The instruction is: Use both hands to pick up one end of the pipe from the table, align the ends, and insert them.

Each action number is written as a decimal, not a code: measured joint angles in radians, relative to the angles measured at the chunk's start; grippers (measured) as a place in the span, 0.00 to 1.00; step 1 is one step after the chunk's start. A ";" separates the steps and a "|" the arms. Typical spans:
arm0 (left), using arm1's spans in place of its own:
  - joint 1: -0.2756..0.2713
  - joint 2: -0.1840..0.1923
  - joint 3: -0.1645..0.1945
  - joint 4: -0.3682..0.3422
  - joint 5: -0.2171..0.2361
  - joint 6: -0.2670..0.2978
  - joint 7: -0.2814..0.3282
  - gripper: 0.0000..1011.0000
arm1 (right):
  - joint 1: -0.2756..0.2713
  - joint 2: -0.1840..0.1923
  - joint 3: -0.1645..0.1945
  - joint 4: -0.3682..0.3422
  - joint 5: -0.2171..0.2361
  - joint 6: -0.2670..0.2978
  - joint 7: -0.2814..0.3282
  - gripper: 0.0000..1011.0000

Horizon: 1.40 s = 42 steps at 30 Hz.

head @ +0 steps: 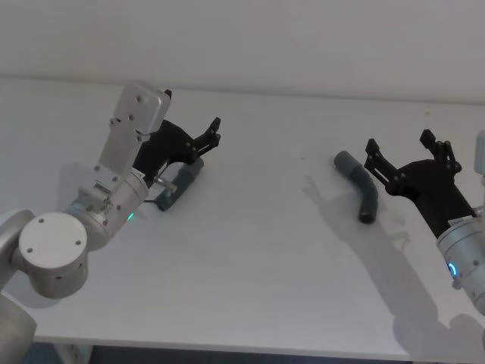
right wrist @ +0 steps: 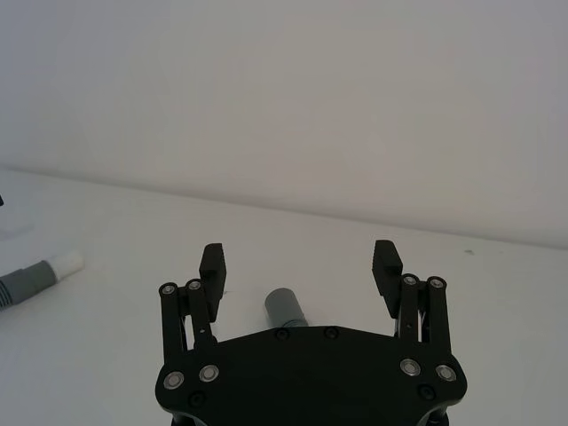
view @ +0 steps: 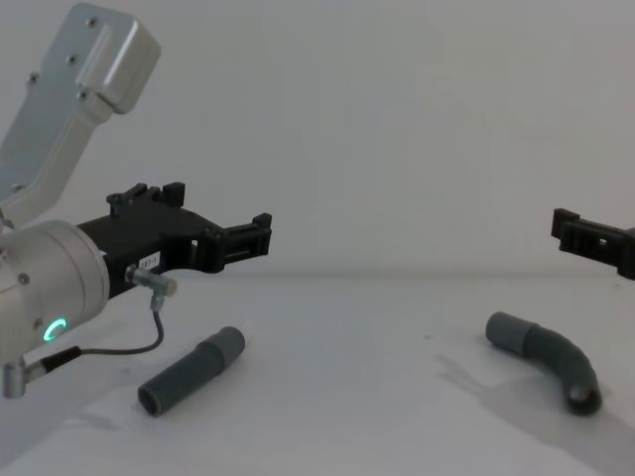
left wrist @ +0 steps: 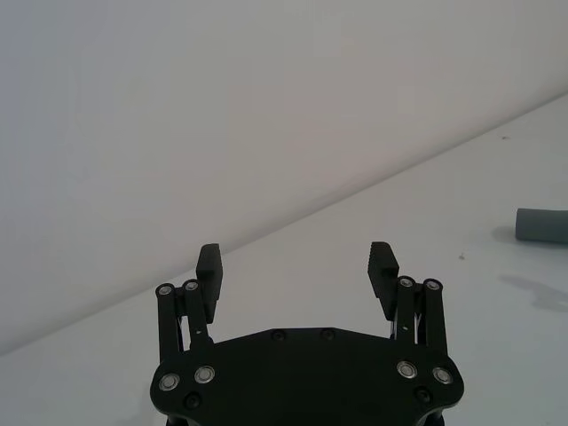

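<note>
The straight pipe piece (head: 179,189) (view: 191,373) lies on the white table (head: 258,258) at the left. Its white-tipped end (right wrist: 67,263) points toward the middle. My left gripper (head: 192,114) (left wrist: 296,262) (view: 216,211) hovers open above it, touching nothing. The curved pipe piece (head: 361,186) (view: 552,358) lies at the right, and its smooth collar (right wrist: 285,307) (left wrist: 541,224) faces the far side. My right gripper (head: 402,144) (right wrist: 300,263) (view: 585,236) hangs open just above and to the right of that piece, with nothing between its fingers.
The left arm's silver link (head: 133,126) and green-lit wrist (view: 52,283) rise over the table's left side. A wide stretch of bare table separates the two pipe pieces. A plain wall stands behind the table's far edge.
</note>
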 joint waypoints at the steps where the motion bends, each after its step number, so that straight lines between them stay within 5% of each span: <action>1: 0.000 0.000 0.000 0.000 0.000 0.000 0.000 0.99 | 0.000 0.000 0.000 0.000 0.000 0.000 0.000 0.99; 42: 0.000 0.000 0.000 0.000 0.000 0.001 0.000 0.99 | 0.000 0.000 0.000 0.000 0.000 0.000 0.000 0.99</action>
